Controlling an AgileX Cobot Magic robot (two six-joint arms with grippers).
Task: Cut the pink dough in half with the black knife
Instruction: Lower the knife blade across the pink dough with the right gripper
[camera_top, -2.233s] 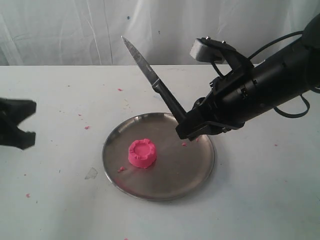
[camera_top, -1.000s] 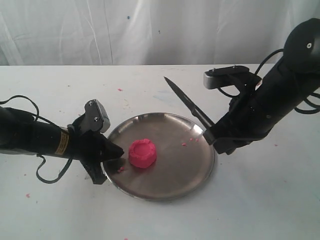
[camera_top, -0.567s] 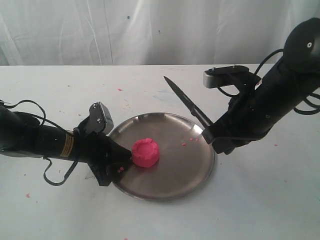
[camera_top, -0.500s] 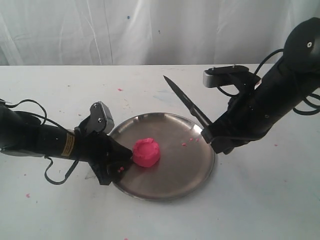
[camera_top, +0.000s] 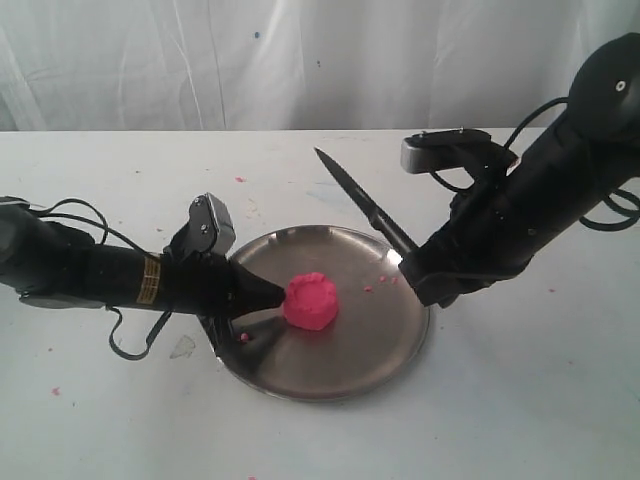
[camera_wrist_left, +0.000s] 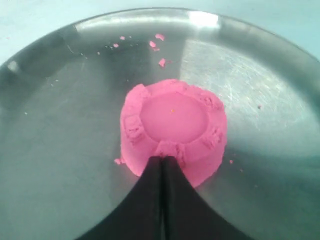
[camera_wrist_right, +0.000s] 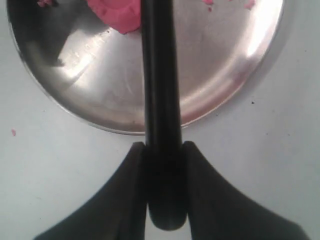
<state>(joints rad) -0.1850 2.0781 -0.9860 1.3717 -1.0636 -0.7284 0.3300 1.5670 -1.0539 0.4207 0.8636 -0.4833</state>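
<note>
The pink dough (camera_top: 311, 300) (camera_wrist_left: 172, 130) is a squat round puck on the steel plate (camera_top: 385, 335), left of the plate's middle. My left gripper (camera_top: 274, 296) (camera_wrist_left: 162, 160) is shut, its joined tips pressed against the dough's side, with nothing between them. My right gripper (camera_top: 408, 268) (camera_wrist_right: 163, 146) is shut on the black knife (camera_top: 360, 203) (camera_wrist_right: 159, 75) by its handle. The blade slants up and to the left above the plate's far rim, clear of the dough. In the right wrist view a piece of the dough (camera_wrist_right: 116, 14) shows beside the handle.
Tiny pink crumbs (camera_top: 381, 283) lie on the plate and scattered on the white table (camera_top: 520, 400). A white cloth backdrop (camera_top: 300, 60) hangs behind. A cable (camera_top: 130, 345) loops under the left arm.
The left arm came in from the left and pushed the dough rightward across the plate, tilting it. The right arm lowered the knife from steep to shallower, then held nearly still.
</note>
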